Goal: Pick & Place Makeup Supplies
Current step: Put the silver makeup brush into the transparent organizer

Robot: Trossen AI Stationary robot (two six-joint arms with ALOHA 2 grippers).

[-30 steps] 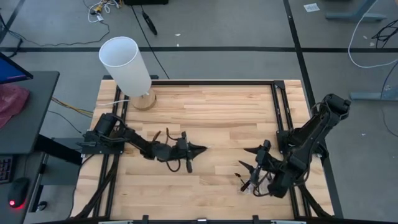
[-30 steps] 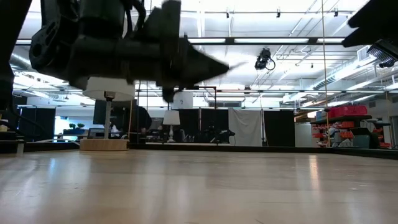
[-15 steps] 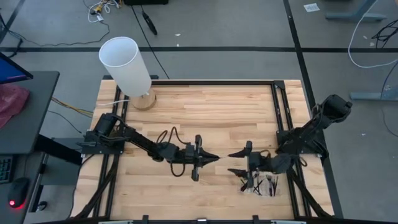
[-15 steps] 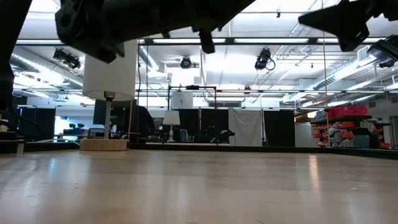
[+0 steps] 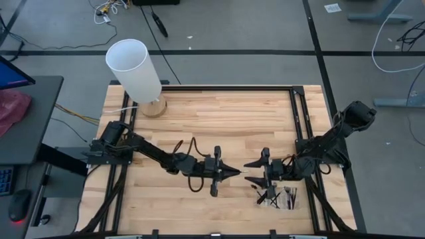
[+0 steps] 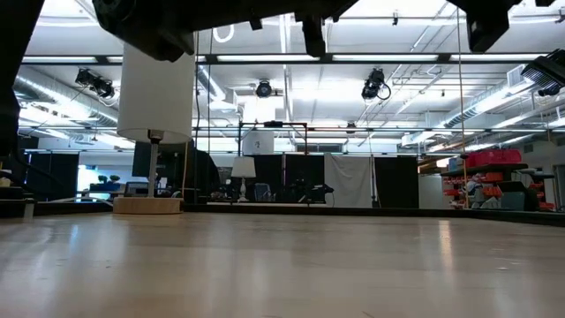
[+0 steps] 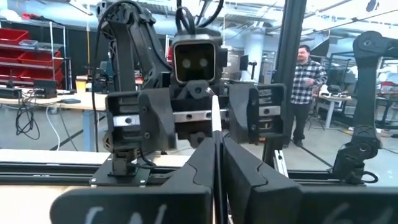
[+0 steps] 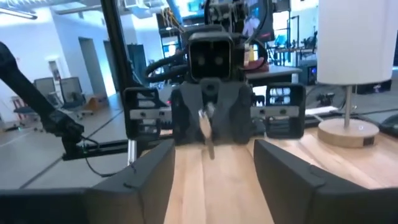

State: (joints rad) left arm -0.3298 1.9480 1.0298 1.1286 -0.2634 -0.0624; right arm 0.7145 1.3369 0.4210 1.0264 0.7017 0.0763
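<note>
My left gripper (image 5: pixel 234 172) hangs over the table's middle, shut on one thin makeup brush (image 5: pixel 243 173) that sticks out toward the table's right. My right gripper (image 5: pixel 249 174) faces it from the right, open. Its fingers (image 8: pixel 149 177) stand on either side of the brush's pale tip (image 8: pixel 204 126) without touching it. Several more makeup brushes (image 5: pixel 283 197) lie in a heap on the table at the near right, beside the right arm. In the low view both arms show only as dark shapes along the top. My left gripper pinches the brush's slim handle (image 7: pixel 216 140) between its two fingers. The brush runs along the fingers, and its pale ferrule end (image 7: pixel 214 112) juts out past their free ends. The fingers come level from the table's left. The brush hangs clear of the table.
A tall white cylinder (image 5: pixel 135 70) stands on a round wooden base (image 5: pixel 154 106) at the table's far left corner. Black rails (image 5: pixel 299 113) frame the wooden top. Bare wood lies between the arms and the far edge. A person (image 7: pixel 308 81) stands in the room beyond.
My left gripper has risen and gone toward the table's right and near edge with the brush, staying shut. My right gripper has risen a little and swung sideways from pointing toward the table's far left, turning to face the left gripper and the brush's tip.
</note>
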